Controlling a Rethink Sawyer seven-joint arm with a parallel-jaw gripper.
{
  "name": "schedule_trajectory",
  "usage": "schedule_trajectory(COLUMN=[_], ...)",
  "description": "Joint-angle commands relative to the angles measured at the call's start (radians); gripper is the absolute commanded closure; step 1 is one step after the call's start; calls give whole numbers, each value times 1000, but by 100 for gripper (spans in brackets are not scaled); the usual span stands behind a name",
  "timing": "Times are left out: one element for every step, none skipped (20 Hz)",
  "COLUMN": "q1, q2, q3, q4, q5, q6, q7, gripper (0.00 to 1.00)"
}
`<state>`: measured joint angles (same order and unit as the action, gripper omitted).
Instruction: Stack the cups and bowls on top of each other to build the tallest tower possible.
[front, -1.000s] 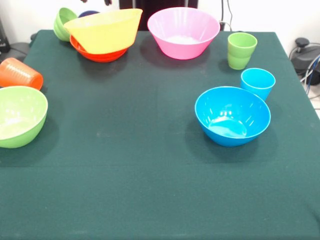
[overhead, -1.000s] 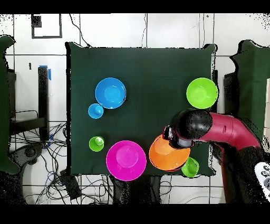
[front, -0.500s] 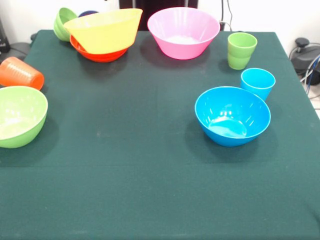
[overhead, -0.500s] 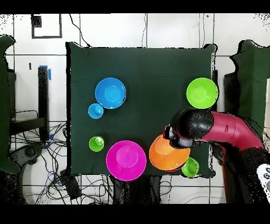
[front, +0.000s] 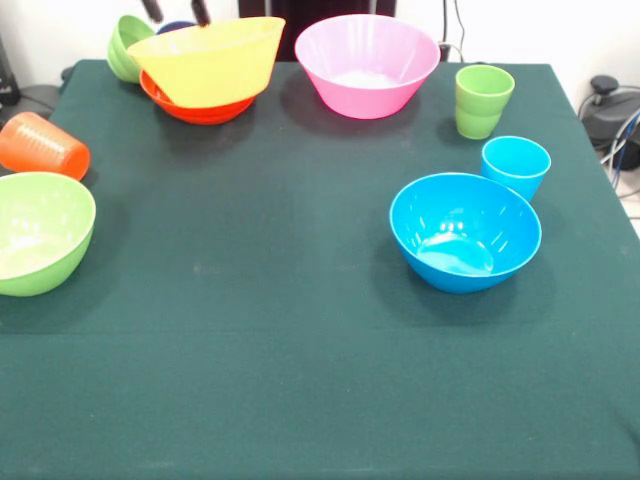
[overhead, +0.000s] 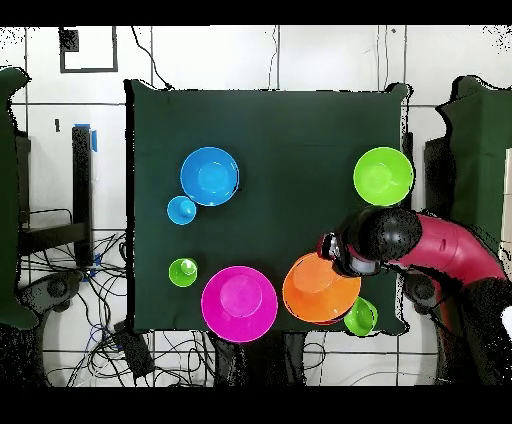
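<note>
My gripper shows as two dark fingertips at the top edge, spread apart and empty, just above the small dark blue bowl. The large yellow bowl leans tilted in the red-orange bowl. The small green bowl lies tilted at the far left corner. The pink bowl, lime green cup, light blue cup, blue bowl and lime green bowl stand apart. The orange cup lies on its side. In the overhead view the gripper is over the yellow bowl's edge.
The dark green table has open cloth across its middle and near side. The red arm reaches in over the table's right edge in the overhead view and hides the orange cup there. Cables lie off the table's left side.
The fingertips have come down into the front view above the dark blue bowl. In the overhead view the wrist has shifted slightly right. The bowls and cups stay put.
</note>
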<state>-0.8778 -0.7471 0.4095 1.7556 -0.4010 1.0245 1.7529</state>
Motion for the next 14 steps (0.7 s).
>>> schedule_trajectory(q1=[-101, -116, -127, -140, -149, -159, -167, -176, -183, -189, -195, -200, -206, -209], q2=[272, 282, 291, 296, 301, 301, 301, 301, 300, 299, 300, 300, 302, 304], q3=[98, 107, 114, 122, 128, 135, 141, 148, 153, 158, 163, 169, 173, 178], q4=[-105, -110, -115, -113, -111, -103, -94, -85, -74, -65, -58, -52, -48, -48], q5=[-54, -67, -78, -90, -99, -111, -119, -126, -132, -138, -144, -150, -156, -161], q6=[-104, -112, -117, -128, -135, -149, -158, -168, -179, -187, -192, -197, -200, -200], q7=[-319, -329, -331, -334, -328, -325, -315, -306, -297, -286, -279, -272, -267, -264], gripper=[0, 0, 0, 0, 0, 0, 0, 0, 0, 0, 0, 0, 0, 0])
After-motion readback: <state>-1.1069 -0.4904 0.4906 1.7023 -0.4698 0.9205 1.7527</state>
